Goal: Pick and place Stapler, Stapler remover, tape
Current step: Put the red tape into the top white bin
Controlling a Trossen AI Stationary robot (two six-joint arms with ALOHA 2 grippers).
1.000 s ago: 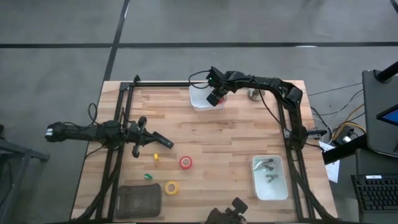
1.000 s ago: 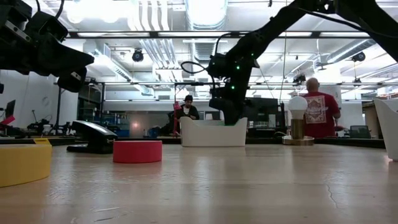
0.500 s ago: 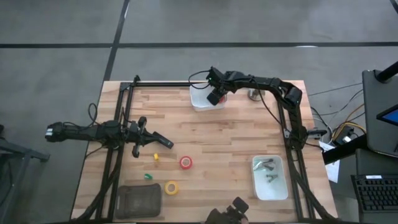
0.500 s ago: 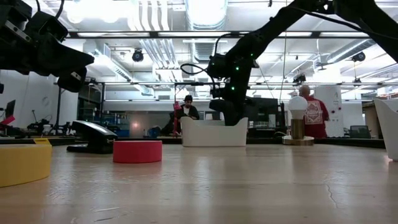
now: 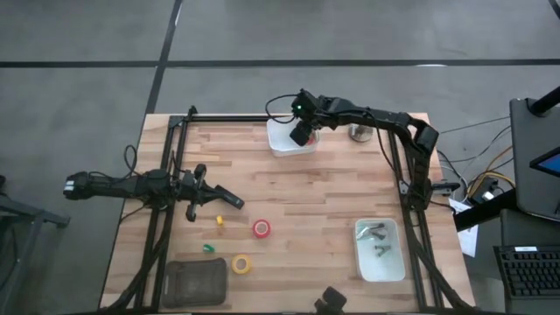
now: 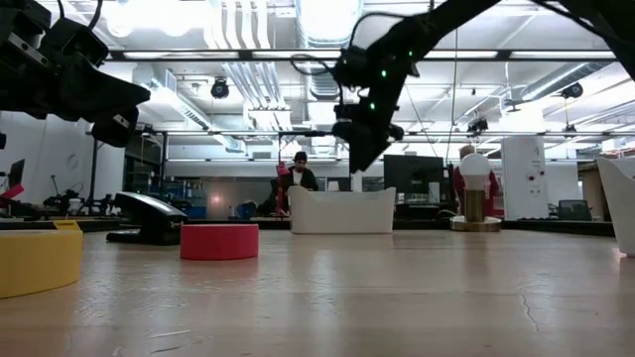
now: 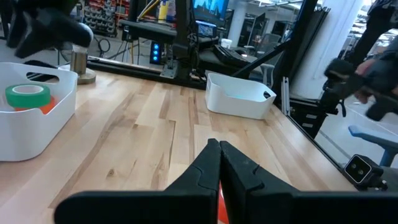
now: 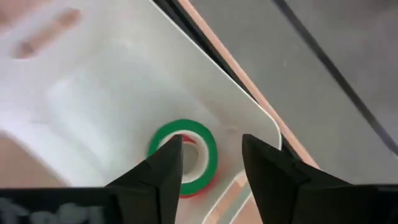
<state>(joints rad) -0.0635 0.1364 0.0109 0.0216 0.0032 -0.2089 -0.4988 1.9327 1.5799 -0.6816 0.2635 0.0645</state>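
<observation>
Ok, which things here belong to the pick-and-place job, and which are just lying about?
Job: green tape in the far white bin, red tape, yellow tape, stapler.
Lying about: dark pad, globe lamp, person in the room behind.

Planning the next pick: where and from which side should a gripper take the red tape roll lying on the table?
The red tape roll lies flat with its open centre facing up. Probably best to come straight down from above, one finger in the centre hole and one outside, pinching the ring wall. The bare wood around it leaves room for this.
</observation>
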